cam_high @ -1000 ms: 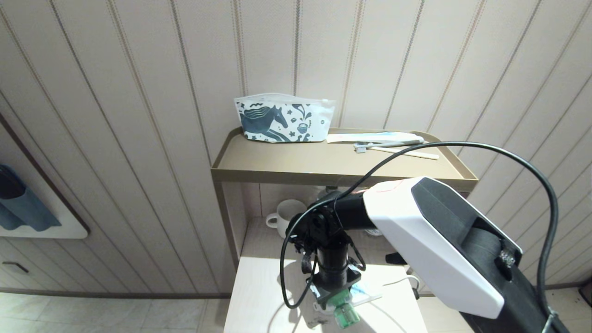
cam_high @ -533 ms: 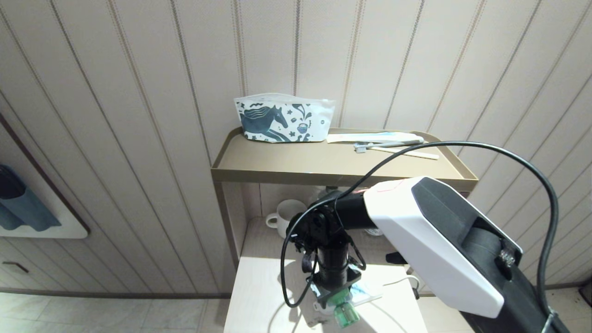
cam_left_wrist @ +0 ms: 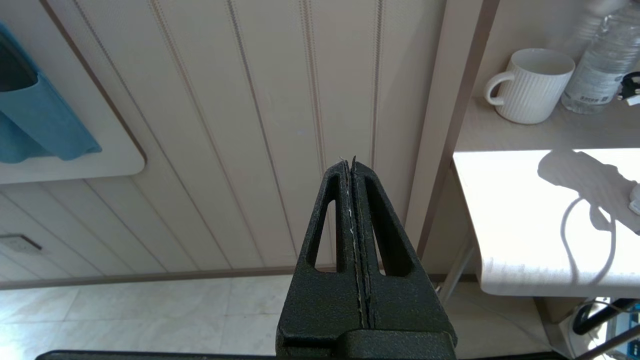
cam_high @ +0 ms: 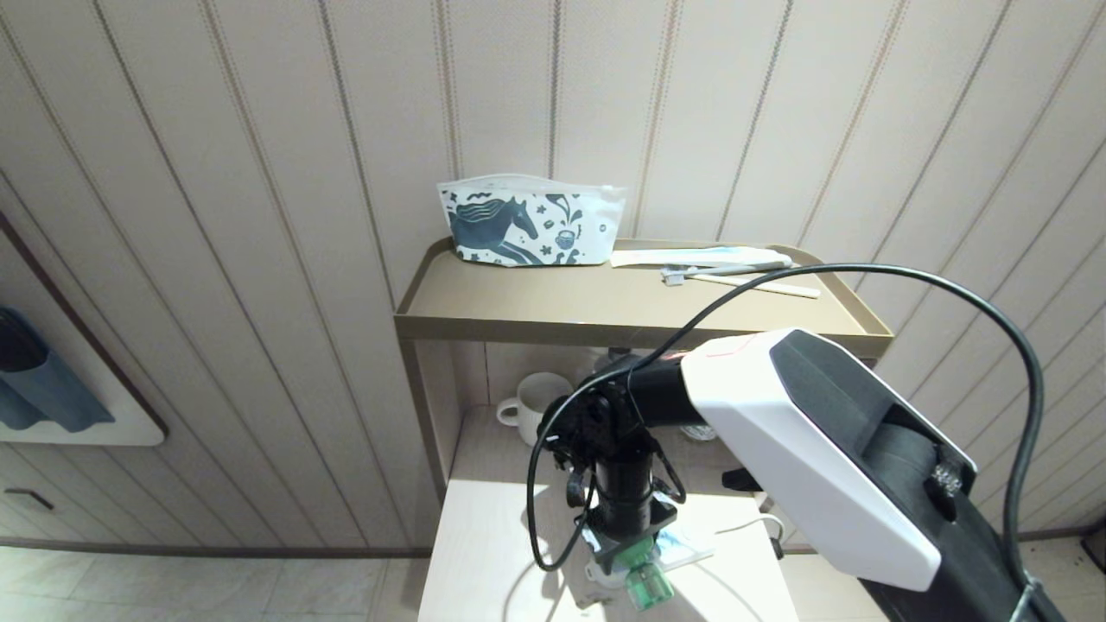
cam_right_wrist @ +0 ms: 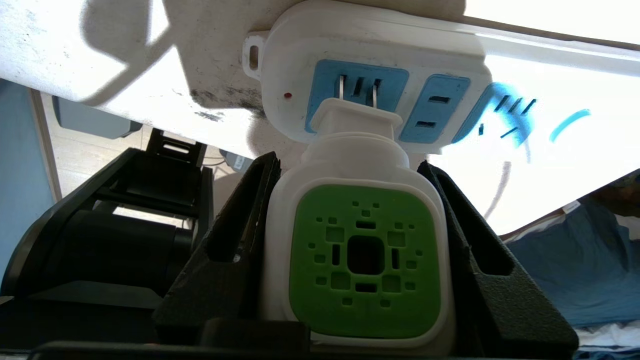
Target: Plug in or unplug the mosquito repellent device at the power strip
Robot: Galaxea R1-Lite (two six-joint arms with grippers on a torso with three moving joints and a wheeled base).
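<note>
— Where's the mosquito repellent device (cam_right_wrist: 360, 240) at the moment?

— Clamped in the right tool (cam_right_wrist: 357, 210); its two black fingers (cam_right_wrist: 235, 250) press against either side of the white body, with the green vented face turned towards the wrist; from where the head looks down you can just see the green bottle end (cam_high: 646, 586) poking out below the arm.

— And is it in the power strip (cam_right_wrist: 370, 65)?

— Partly; the two metal prongs meet the end blue socket face, the one beside the little red dot, yet bare metal shows between the plug and the socket; the other two blue faces have nothing in them; the strip lies flat on the pale worktop (cam_high: 492, 553), in a bright patch of light.

— What about the other arm?

— The left tool (cam_left_wrist: 353, 165) is off to the side, out by the panelled wall (cam_left_wrist: 225, 125) and above the floor; its fingers are pressed tight together, holding nothing.

— Anything else about?

— A white mug (cam_left_wrist: 532, 85) and a clear bottle (cam_left_wrist: 600, 55) at the back of the worktop; above them a brown shelf (cam_high: 605, 324) with a horse-print pouch (cam_high: 527, 220) and a toothbrush (cam_high: 734, 281).
</note>
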